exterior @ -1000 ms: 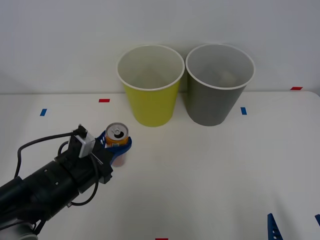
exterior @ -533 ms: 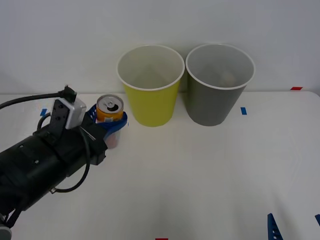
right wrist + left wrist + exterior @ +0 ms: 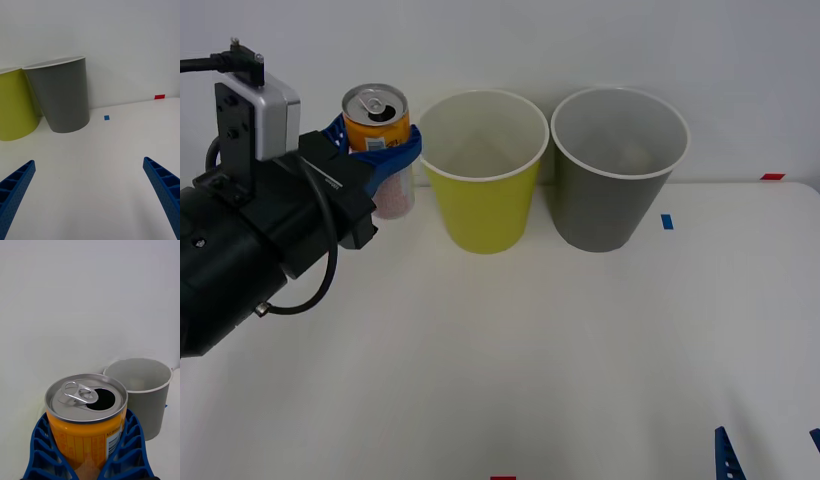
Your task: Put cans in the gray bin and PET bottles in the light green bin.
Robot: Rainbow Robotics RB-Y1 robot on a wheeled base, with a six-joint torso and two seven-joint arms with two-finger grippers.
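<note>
- One can (image 3: 377,120), upright and opened, is clamped in the left pincer (image 3: 385,150), held above the bench (image 3: 580,340) just left of the light green bin (image 3: 482,170).
- Two bins: the light green bin and the gray bin (image 3: 618,165) stand side by side; neither visibly holds anything.
- The right pincer (image 3: 90,195) hangs low with its fingers spread apart.

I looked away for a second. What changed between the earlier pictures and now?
The left gripper, shut on the orange can, lifted it off the table and carried it back toward the bins' rims. The light green bin, the gray bin and the open right gripper stayed put.
</note>
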